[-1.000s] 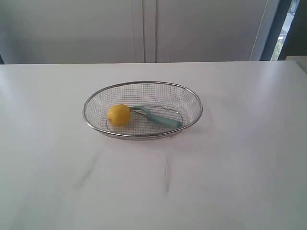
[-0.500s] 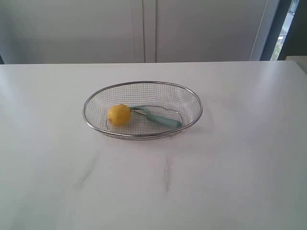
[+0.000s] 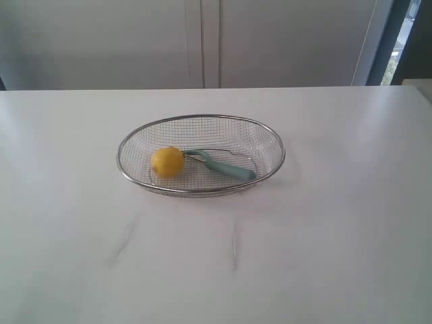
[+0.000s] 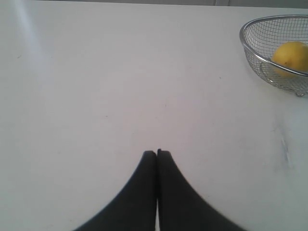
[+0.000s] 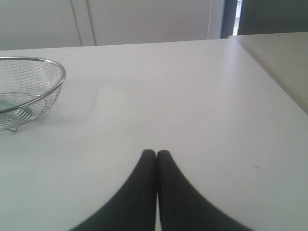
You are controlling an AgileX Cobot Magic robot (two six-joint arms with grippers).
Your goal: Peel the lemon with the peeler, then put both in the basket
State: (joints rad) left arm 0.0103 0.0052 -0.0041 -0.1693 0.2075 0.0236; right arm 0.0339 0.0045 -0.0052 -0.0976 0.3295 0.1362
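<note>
Exterior view shows 1 basket (image 3: pixel 233 131) of silver wire mesh standing near the middle of a white bench (image 3: pixel 337 223), with pale cabinet doors (image 3: pixel 202 40) behind it. Inside the basket lie 1 lemon (image 3: pixel 167 162) and 1 peeler (image 3: pixel 226 167), so both of the task's loose things are in the basket. The lemon sits in the left part of the basket floor. The peeler lies just to its right, its metal blade head right beside the lemon, though I cannot tell whether they touch; its teal handle slants away toward the basket's right, nearer side. The lemon's skin looks evenly yellow from here, and it is too small to tell whether any peel has come off. 2 faint grey streaks (image 3: pixel 121 243) mark the bench in front of the basket. Neither arm appears in this view. Left wrist view shows the 2 left fingers (image 4: pixel 137 197) pressed flat together with nothing between them, over bare bench and well apart from the basket, whose rim and the lemon show at the edge of that picture. Right wrist view shows the 2 right fingers (image 5: pixel 137 197) likewise clenched together on nothing, well apart from the basket, with a bit of the teal handle visible through the mesh.
</note>
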